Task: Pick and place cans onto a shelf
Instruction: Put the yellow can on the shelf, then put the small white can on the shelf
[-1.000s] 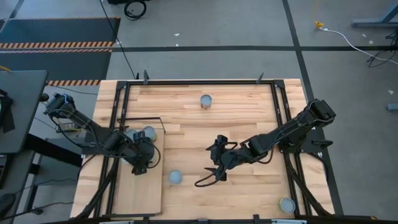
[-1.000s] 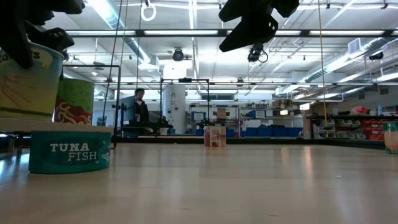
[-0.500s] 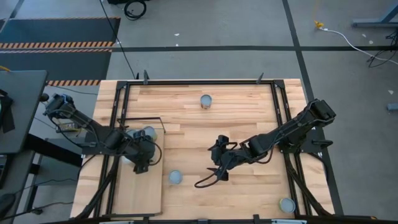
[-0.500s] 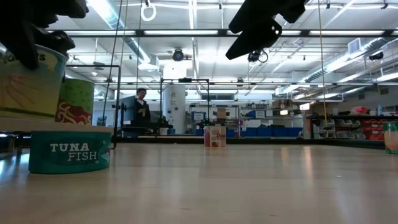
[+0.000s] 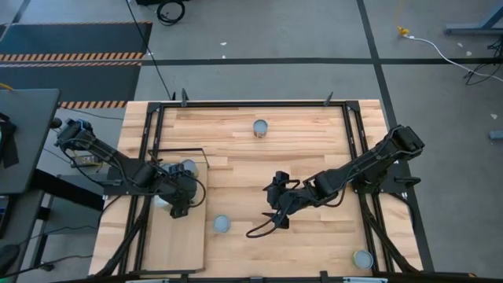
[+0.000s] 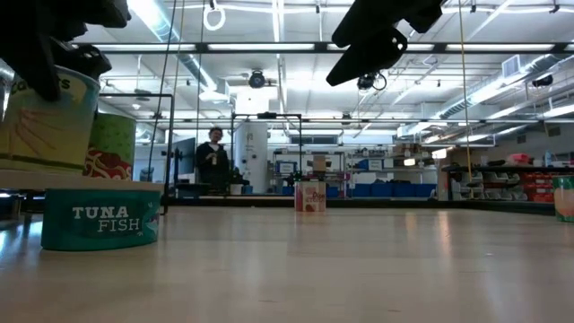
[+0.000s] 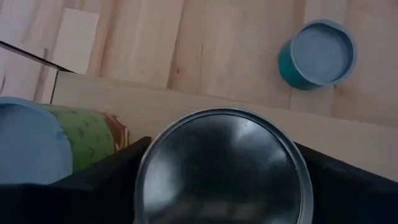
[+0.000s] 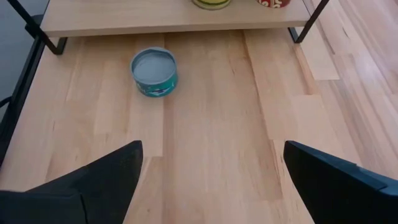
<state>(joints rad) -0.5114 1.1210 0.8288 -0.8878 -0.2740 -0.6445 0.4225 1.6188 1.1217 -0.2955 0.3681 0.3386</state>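
Observation:
My left gripper point(image 5: 177, 200) is over the pale plywood shelf point(image 5: 177, 244) at the table's left and is opening around a can with a pale yellow-green label point(image 6: 45, 121) and a silvery lid point(image 7: 224, 165). A green-labelled can point(image 6: 109, 144) stands upright on the shelf just beyond it and also shows in the high view point(image 5: 187, 167). A teal tuna can point(image 5: 222, 224) stands on the tabletop beside the shelf. My right gripper point(image 5: 273, 214) hangs open and empty above the table's middle, its fingers wide apart in its wrist view point(image 8: 211, 180). My left gripper has the can between its two open fingers, one finger point(image 7: 118, 174) on each side of the upper wall just under the lid's rim point(image 7: 146, 168). The fingers come from above, pointing down. The can is upright, its base at the shelf's surface; whether it rests there I cannot tell.
A can point(image 5: 260, 127) stands at the far middle of the table and another point(image 5: 362, 259) at the near right corner. The shelf's black wire frame point(image 5: 177, 153) rises at its far end. A person point(image 6: 213, 160) stands in the room beyond the table.
My right gripper has shifted a little toward the table's right, still open. My left gripper has opened a little around the can over the shelf. The person in the background has walked to the right.

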